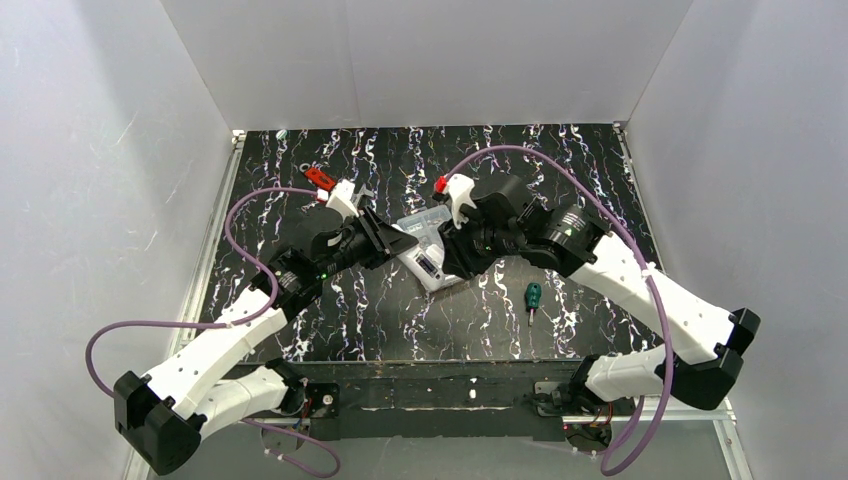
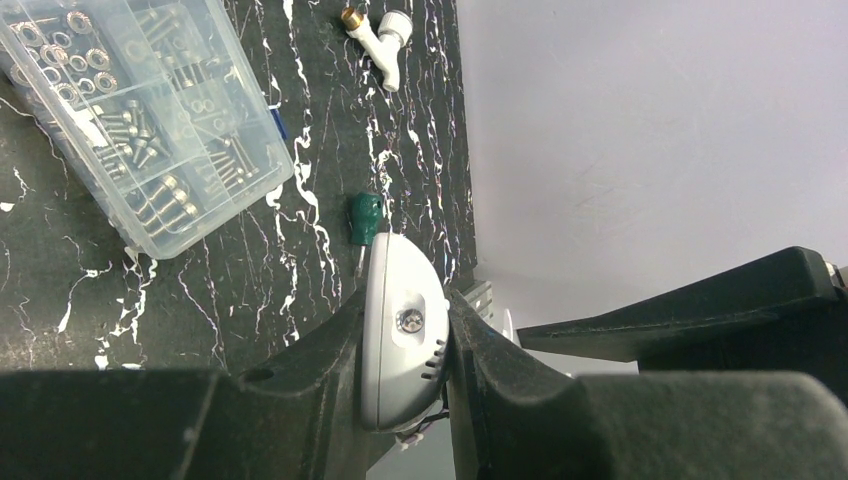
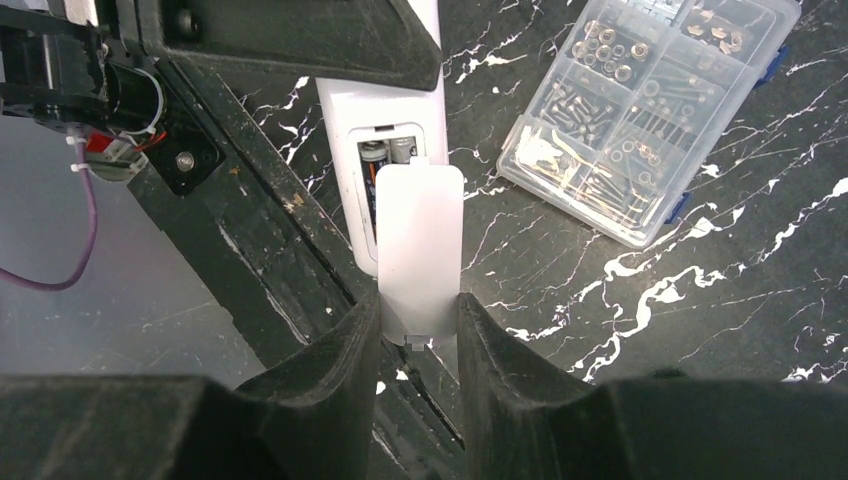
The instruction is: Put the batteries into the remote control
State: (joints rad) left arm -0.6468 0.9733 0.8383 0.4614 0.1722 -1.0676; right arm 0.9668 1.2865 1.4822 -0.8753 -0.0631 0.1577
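While my left gripper (image 2: 405, 335) is clamping the remote (image 1: 428, 265) mid-frame in the top view, my right gripper (image 3: 420, 325) is pinching the cover (image 3: 420, 230); batteries (image 3: 385, 160) look seated, so I'm judging it needs aligning and sliding shut.

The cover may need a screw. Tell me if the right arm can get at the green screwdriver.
Probably not yet: the right gripper is shut on the battery cover. The screwdriver lies uncovered on the table beside that arm, so only that grip seems in the way.
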